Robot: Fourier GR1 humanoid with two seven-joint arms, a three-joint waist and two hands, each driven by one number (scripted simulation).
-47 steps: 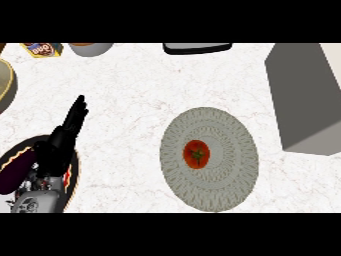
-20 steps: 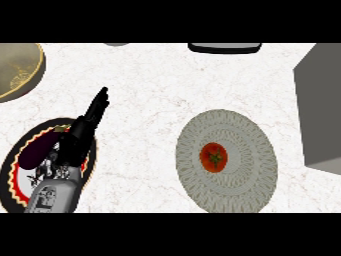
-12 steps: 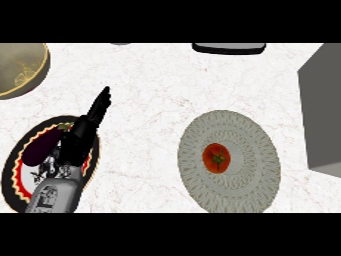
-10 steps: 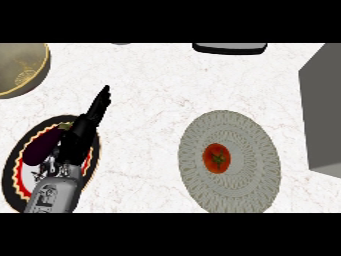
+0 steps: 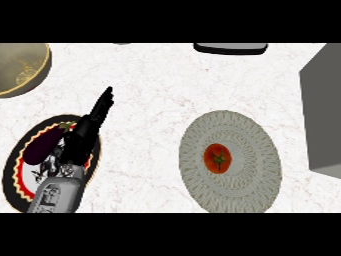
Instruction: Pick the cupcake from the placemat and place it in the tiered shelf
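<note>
With left hand [image 5: 84,132] fingers [image 5: 103,102] straight and holding nothing, best to reach right across the surface [image 5: 158,90] toward the cupcake [image 5: 218,158] on the placemat [image 5: 265,165], closing round its base.

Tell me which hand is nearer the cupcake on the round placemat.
Left. The left hand shows to the left of the cupcake, apart from it, over a dark-rimmed plate. The right hand is not in view.

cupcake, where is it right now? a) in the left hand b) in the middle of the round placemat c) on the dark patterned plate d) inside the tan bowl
b: the cupcake sits at the centre of the round grey placemat, well apart from the left hand, which is stretched out over the dark patterned plate.
</note>
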